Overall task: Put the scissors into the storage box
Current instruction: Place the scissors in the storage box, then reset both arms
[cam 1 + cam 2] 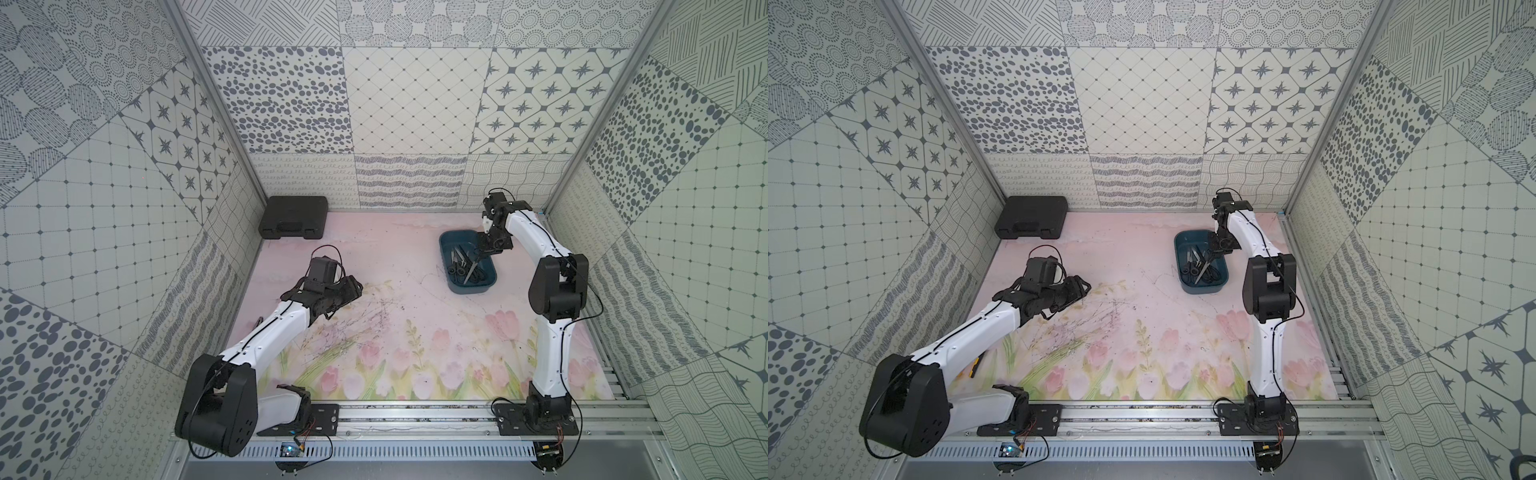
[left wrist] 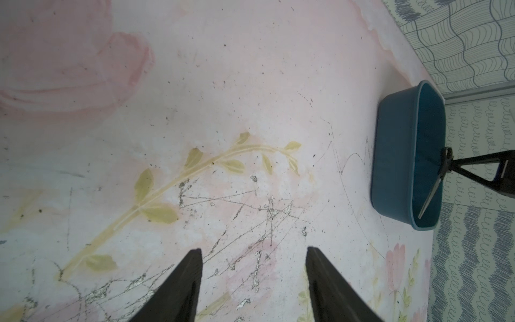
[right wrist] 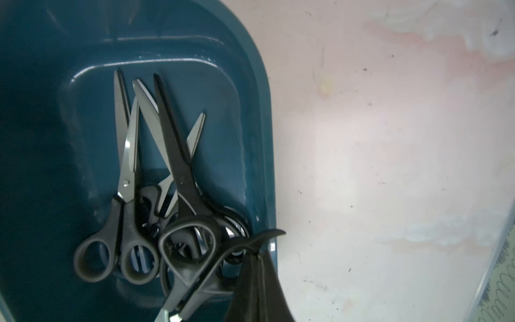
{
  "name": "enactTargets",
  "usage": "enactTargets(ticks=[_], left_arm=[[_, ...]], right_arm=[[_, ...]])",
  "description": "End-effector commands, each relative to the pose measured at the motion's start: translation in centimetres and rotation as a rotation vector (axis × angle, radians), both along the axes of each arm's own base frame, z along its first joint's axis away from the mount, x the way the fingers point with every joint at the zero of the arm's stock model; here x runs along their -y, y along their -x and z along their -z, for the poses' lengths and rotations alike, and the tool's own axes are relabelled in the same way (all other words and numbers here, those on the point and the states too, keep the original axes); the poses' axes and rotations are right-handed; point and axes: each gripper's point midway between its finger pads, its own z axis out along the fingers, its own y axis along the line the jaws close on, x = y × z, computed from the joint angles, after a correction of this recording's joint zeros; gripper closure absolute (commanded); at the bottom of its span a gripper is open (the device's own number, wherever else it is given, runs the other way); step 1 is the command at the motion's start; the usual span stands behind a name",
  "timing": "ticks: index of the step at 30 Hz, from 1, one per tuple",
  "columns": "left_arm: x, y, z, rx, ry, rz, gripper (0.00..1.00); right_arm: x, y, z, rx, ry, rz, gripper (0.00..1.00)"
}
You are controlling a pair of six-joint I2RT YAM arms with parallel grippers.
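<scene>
Right gripper (image 3: 257,251): pinching scissors (image 3: 182,278) by the handle over storage box (image 3: 262,111), 1 o'clock; the slanted blade may snag the rim on release. Left gripper (image 2: 253,249): parted, empty.

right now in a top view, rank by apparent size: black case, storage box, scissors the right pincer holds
black case and storage box: about alike, case farther away, unranked
held scissors: clearly smallest
</scene>
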Motion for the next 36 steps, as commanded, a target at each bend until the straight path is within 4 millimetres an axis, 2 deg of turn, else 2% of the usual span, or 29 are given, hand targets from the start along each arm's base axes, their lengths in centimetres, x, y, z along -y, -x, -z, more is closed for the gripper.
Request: enactTargets(ticks=[1, 2, 3, 7, 9, 11, 14, 16, 18, 19, 22, 24, 27, 30, 32, 36], left_arm=[[-1.0, -1.4, -1.9, 0.132, -0.090, 0.016, 0.35], [-1.7, -1.7, -2.4, 0.168, -0.131, 0.003, 0.32], [-2.5, -2.0, -2.9, 0.205, -0.180, -0.012, 0.31], [-7.0, -1.9, -5.0, 0.378, -0.427, -0.128, 0.26], [-9.7, -1.0, -5.6, 0.501, -0.582, -0.202, 0.25], [-12.6, 0.7, -6.1, 0.600, -0.703, -0.334, 0.22], [-14.0, 2.5, -5.6, 0.692, -0.809, -0.368, 0.13], [-14.6, 2.9, -4.1, 0.648, -0.812, -0.391, 0.11], [-14.0, 2.6, -2.0, 0.644, -0.800, -0.332, 0.11], [-13.6, 2.4, -1.6, 0.661, -0.796, -0.311, 0.11], [-11.4, 0.9, -1.0, 0.729, -0.770, -0.190, 0.11], [-9.6, -0.4, -0.6, 0.753, -0.731, -0.100, 0.11], [-8.3, -1.7, 0.2, 0.769, -0.705, -0.037, 0.11], [-8.4, -2.4, 1.9, 0.760, -0.710, -0.030, 0.09], [-7.8, -3.4, 2.1, 0.761, -0.705, 0.005, 0.09], [-8.7, -4.7, 2.7, 0.666, -0.713, -0.025, 0.01]], right_arm=[[-1.8, -2.6, 1.3, 0.044, -0.025, -0.061, 0.94], [-2.1, -2.9, 1.3, 0.051, -0.029, -0.067, 0.70], [-2.4, -3.2, 1.2, 0.063, -0.030, -0.072, 0.53], [-2.2, -3.6, -1.8, 0.150, -0.018, -0.049, 0.17], [-0.9, -3.1, -4.4, 0.258, 0.016, 0.014, 0.09], [0.6, -1.9, -7.5, 0.427, 0.034, 0.080, 0.07], [1.6, 1.6, -9.1, 0.709, 0.004, 0.102, 0.06], [1.6, 4.2, -7.9, 0.847, -0.028, 0.064, 0.04], [2.1, 6.4, -5.8, 0.958, -0.016, 0.048, 0.03], [2.5, 7.1, -5.1, 0.942, 0.022, 0.037, 0.04], [3.2, 7.5, -3.0, 0.978, 0.038, 0.015, 0.03], [3.3, 7.0, -1.8, 0.974, -0.005, 0.011, 0.03], [4.4, 6.8, -1.3, 0.971, -0.025, 0.057, 0.03], [5.3, 7.8, -0.9, 1.026, -0.102, 0.079, 0.04], [5.6, 8.4, -1.2, 1.108, -0.139, 0.088, 0.03], [5.1, 7.8, -0.6, 1.034, -0.118, 0.062, 0.03]])
